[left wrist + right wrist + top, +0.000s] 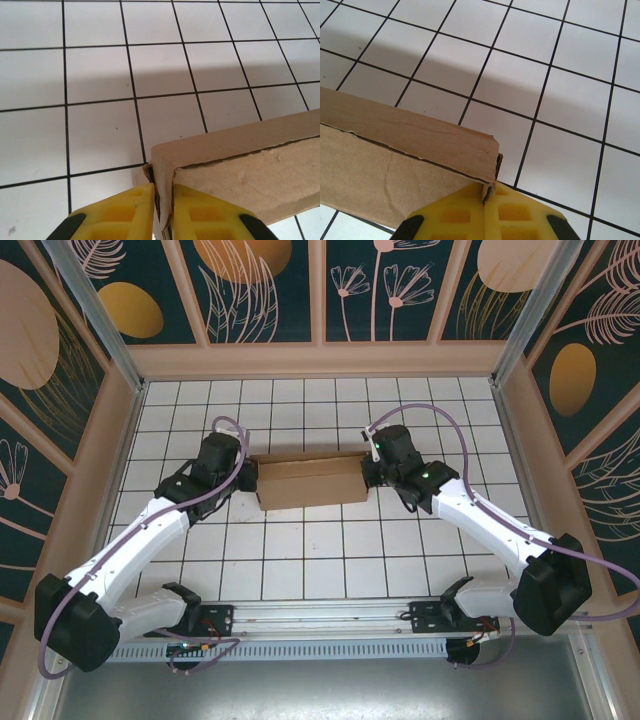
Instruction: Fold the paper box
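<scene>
Brown paper box (310, 480), edges pinched by left claw (163, 194), right claw (486, 194), tiles (300, 550) beyond

Top external: hung high above and behind the arm bases, looked steeply down and forward over the whole tiled table (300, 560), far enough off to take in the left arm (150, 530), the right arm (480, 520) and the painted walls (270, 290).

Left wrist: sat just behind the left gripper (162, 191), looked along its yellow fingers (120, 215), very near the left end of the paper box (250, 165).

Right wrist: sat likewise behind the right gripper (486, 192), very near the right end of the paper box (395, 150).

Shared among all three: the paper box (310, 483) and the white tiles around it.
</scene>
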